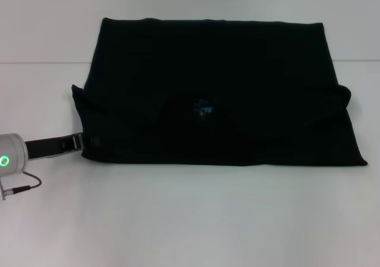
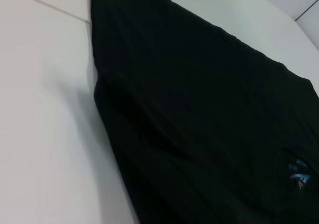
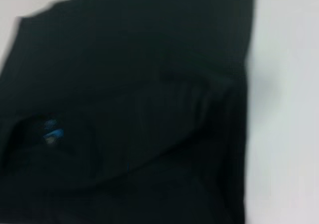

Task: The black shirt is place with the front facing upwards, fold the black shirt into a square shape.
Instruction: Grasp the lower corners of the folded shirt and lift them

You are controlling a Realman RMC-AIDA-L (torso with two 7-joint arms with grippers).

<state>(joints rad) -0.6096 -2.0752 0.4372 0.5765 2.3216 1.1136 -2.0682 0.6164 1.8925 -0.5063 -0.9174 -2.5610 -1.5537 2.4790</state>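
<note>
The black shirt (image 1: 219, 89) lies flat on the white table as a wide rectangle, neck opening toward me, with its small blue neck label (image 1: 205, 108) showing. Short sleeve bulges stick out at both side edges. No lettering shows. My left gripper (image 1: 85, 142) reaches in low from the left and sits at the shirt's near left corner, touching the fabric edge. The left wrist view looks along the shirt (image 2: 199, 124) and catches the label (image 2: 299, 178). In the right wrist view the shirt (image 3: 139, 109) and label (image 3: 51, 133) fill the picture. My right arm is out of the head view.
The white table (image 1: 190, 219) extends around the shirt, with a faint seam line (image 1: 35, 62) across it at the far side. A thin cable (image 1: 27, 187) hangs by my left wrist.
</note>
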